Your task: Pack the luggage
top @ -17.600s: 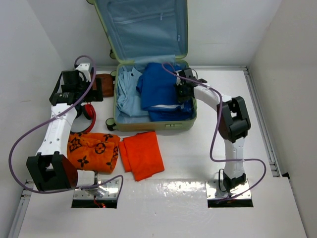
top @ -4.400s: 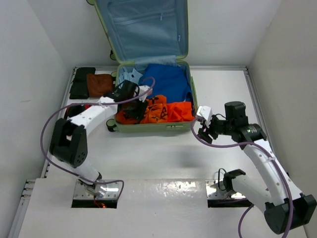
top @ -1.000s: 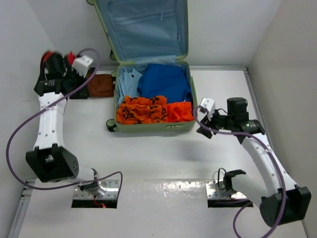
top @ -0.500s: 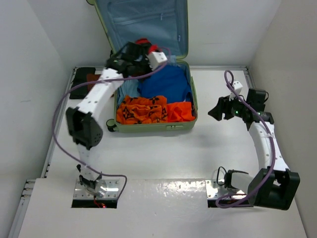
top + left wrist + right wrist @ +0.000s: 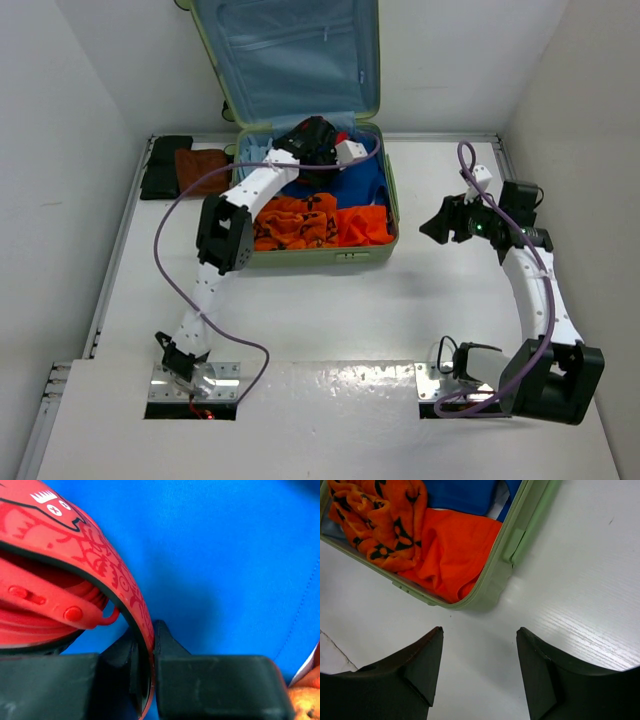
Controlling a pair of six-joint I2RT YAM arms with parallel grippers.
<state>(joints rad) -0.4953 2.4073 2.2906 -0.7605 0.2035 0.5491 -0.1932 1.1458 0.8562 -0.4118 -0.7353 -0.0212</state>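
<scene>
Luggage (image 5: 318,257) open at back middle of bench (image 5: 330,330), lid raised toward rear wall, lower half free for loading from above. Far left on bench, near the shell: flat black item (image 5: 163,168) and brown item (image 5: 203,165), side by side, apparently touching, not yet packed, probably next in line. Over the lower half, left claw (image 5: 145,647) pinched narrow on the band of red headphones (image 5: 55,575), thin band as the handle, cups likely too bulky for a clamp. Headphones held just above blue garment (image 5: 225,555) at the back of the lower half, likely the drop spot, soft layer as padding. Front of lower half: orange patterned cloth (image 5: 295,222) on the left, plain orange cloth (image 5: 362,224) on the right, both within the rim. Right of luggage, right claw (image 5: 479,667) wide and empty, above bare bench near the shell's front right corner, parked clear, probably to leave room for the left arm. Step in hand, by judgement: release of headphones.
</scene>
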